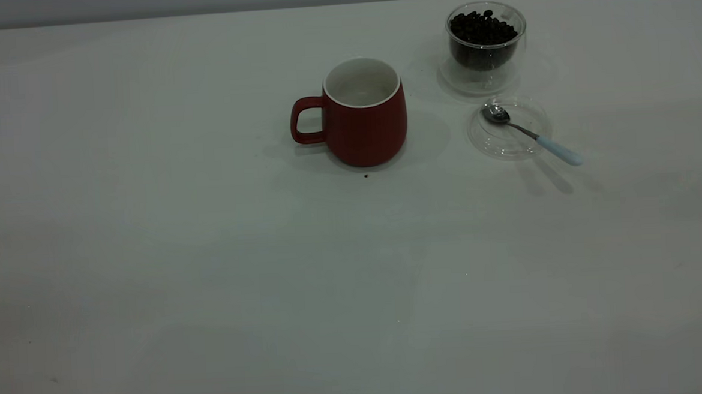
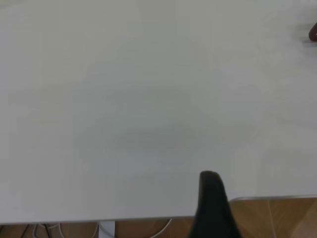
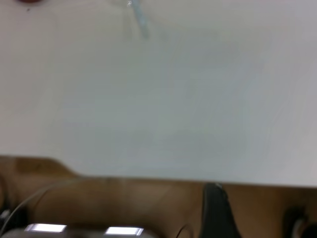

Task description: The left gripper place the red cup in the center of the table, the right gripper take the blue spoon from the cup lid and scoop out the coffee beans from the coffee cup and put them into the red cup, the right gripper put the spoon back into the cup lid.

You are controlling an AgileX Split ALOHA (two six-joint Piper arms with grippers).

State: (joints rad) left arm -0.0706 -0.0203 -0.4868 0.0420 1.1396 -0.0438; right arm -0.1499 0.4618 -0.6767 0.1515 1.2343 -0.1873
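Observation:
The red cup [image 1: 362,115] stands upright near the middle of the table [image 1: 211,276], handle to the left, its white inside bare. The coffee cup [image 1: 486,49], full of coffee beans [image 1: 483,29], stands at the back right. In front of it lies the cup lid [image 1: 507,135] with the blue spoon [image 1: 531,133] resting across it, handle sticking out past the rim. Neither gripper shows in the exterior view. The left gripper [image 2: 210,198] hangs at the table's near edge, far from the red cup [image 2: 313,32]. The right gripper [image 3: 215,208] sits off the table edge, far from the spoon [image 3: 141,20].
A small dark speck [image 1: 366,175] lies on the table just in front of the red cup. A wooden floor shows beyond the table edge in the left wrist view [image 2: 277,218] and the right wrist view [image 3: 124,203]. Cables hang there.

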